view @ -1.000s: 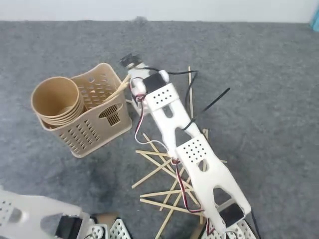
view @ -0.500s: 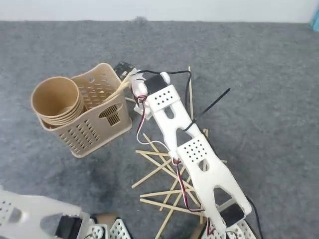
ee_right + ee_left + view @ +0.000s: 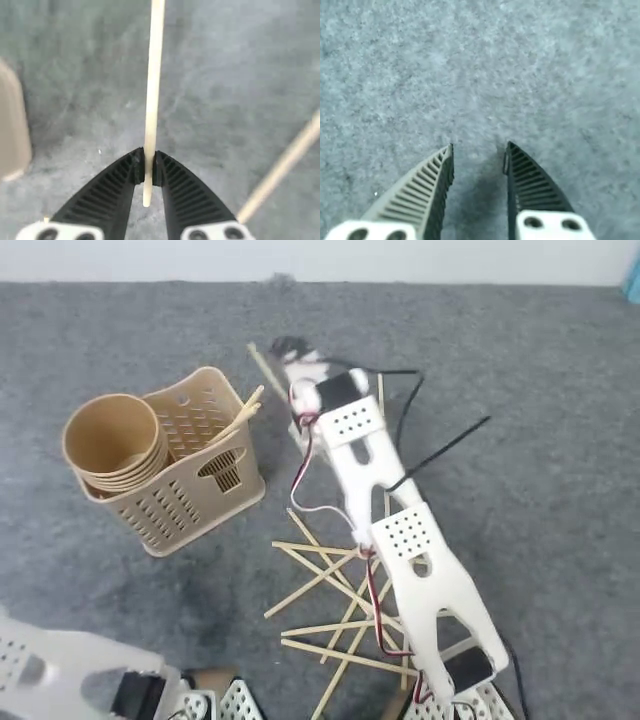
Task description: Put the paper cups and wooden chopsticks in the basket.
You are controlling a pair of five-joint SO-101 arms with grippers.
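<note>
Now my right tool (image 3: 148, 159) is clamped on a chopstick (image 3: 154, 75). Both jaws press its sides close to one end, a short stub pokes back between them, and the long part runs straight out ahead over the grey worktop (image 3: 225, 75). In that same wrist view a beige edge of the basket (image 3: 12, 125) shows at one side, and another chopstick (image 3: 282, 167) lies blurred on the worktop at the other. From the high view I see the right tool (image 3: 290, 348) at the far end of its stretched arm (image 3: 400, 540), beyond the basket (image 3: 180, 510) and to its right. The chopstick (image 3: 264, 365) slants out of it, near the basket's far corner but apart from the rim. I cannot tell whether the stick is lifted or resting on the worktop (image 3: 520, 390). A nested stack of cups (image 3: 110, 435) stands in the left end of the basket, mouth up. Two chopsticks (image 3: 240, 415) lean out over the basket's right rim. Loose chopsticks (image 3: 320, 585) lie criss-crossed on the worktop in front of the basket and to its right, some running under the right arm. My left tool (image 3: 480, 146) has its jaws apart, tips pointing down at the grey worktop (image 3: 480, 60) with a dark shadow between them.
</note>
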